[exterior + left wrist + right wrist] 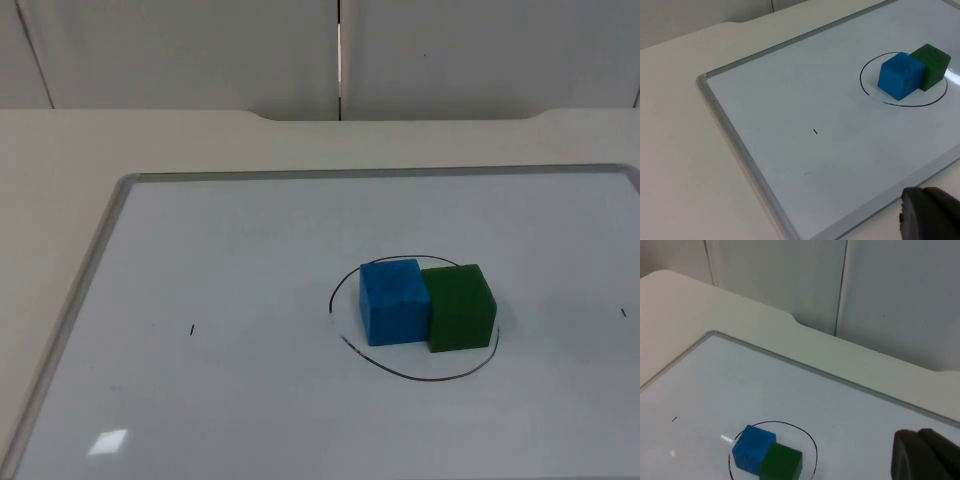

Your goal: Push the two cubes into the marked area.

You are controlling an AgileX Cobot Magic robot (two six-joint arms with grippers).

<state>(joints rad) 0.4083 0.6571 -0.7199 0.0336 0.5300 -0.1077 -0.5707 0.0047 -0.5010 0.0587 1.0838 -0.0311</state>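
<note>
Each pincer shows 1 matte black, rounded fingertip (pixel 930 215) (pixel 925 455).

Worktop (pixel 60 160): white, carried a framed whiteboard (pixel 230 290).
Whiteboard: held blue cube (pixel 394 301) touching green cube (pixel 460 307), inside drawn circle (pixel 345 345).

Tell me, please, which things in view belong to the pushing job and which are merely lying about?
Part of the job:
- blue cube, inside the circle, touching the green one
- green cube, inside the circle
- drawn circle, the marked area
- whiteboard that carries them

Not part of it:
- small black tick on the board
- table
- grey partition wall
</note>
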